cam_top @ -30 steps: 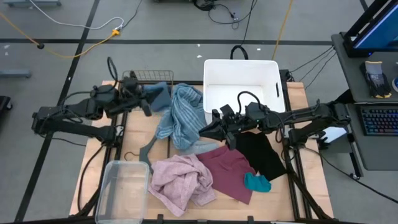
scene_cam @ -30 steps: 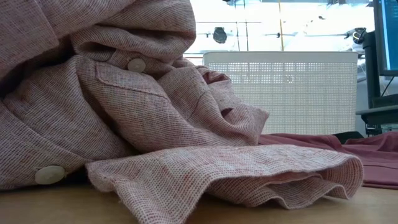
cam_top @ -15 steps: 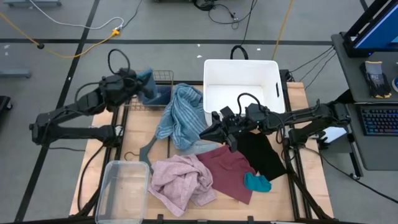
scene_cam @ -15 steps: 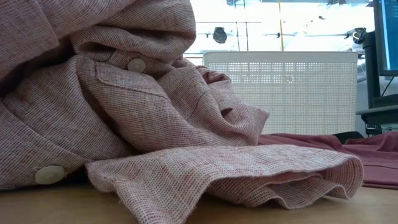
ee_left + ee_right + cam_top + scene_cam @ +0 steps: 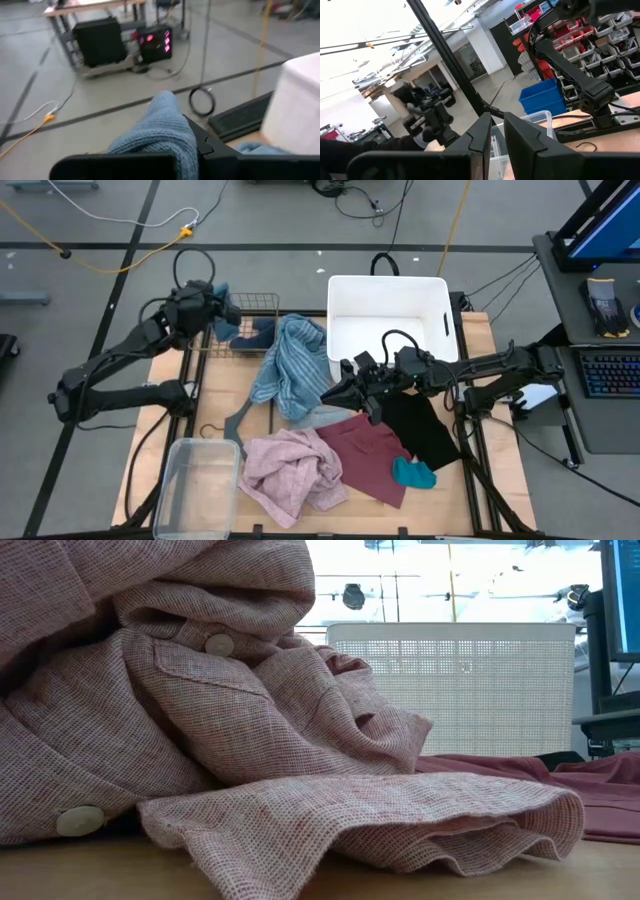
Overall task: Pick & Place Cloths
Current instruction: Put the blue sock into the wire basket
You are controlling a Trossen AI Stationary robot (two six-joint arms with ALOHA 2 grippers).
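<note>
Keep the left gripper pinched on the blue knit cloth above the wire basket at the worktop's far-left corner, release w/ cloth fully inside rim; right gripper nearly closed, empty, mid-worktop.

Grey floor crossed by dark lines and a yellow cable. A desk with a keyboard stands right. Bright windows glow behind.
</note>
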